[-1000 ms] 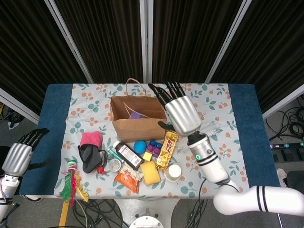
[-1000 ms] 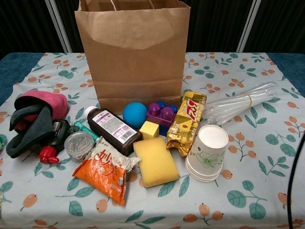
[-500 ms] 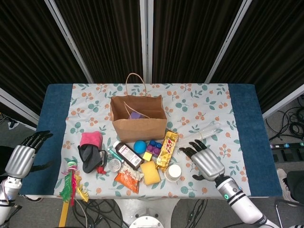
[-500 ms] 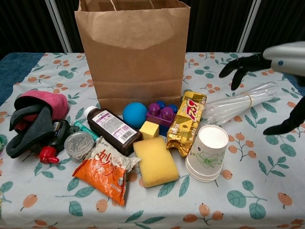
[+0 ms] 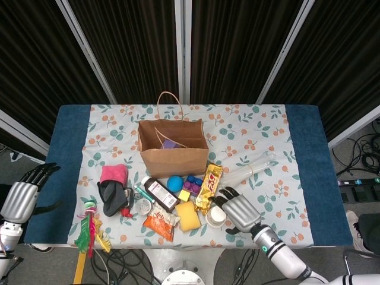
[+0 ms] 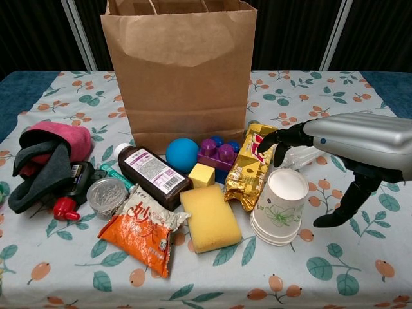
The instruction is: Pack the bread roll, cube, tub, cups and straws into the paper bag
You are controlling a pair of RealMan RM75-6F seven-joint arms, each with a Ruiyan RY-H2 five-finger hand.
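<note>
The brown paper bag [image 5: 172, 155] [image 6: 180, 71] stands open at the middle back of the table. A stack of white paper cups [image 5: 216, 215] [image 6: 280, 205] stands upside down near the front edge. My right hand [image 5: 238, 211] [image 6: 351, 154] hovers just right of the cups, holding nothing, its fingers spread and arched toward the rim. The clear straws [image 5: 250, 170] lie behind it, mostly hidden in the chest view. A small yellow cube [image 6: 201, 174] and a yellow spongy block [image 6: 210, 220] lie left of the cups. My left hand [image 5: 22, 196] hangs empty off the table's left edge.
Between the bag and the cups lie a gold snack bar [image 6: 252, 168], purple bricks [image 6: 217, 154], a blue ball [image 6: 182, 154] and a brown bottle [image 6: 152, 175]. An orange packet [image 6: 143, 232], a round tin [image 6: 106, 195] and pink and black cloth [image 6: 46, 161] lie further left.
My right hand has come down from above the bag to table height and slid left to the cups. The left hand has barely shifted.
</note>
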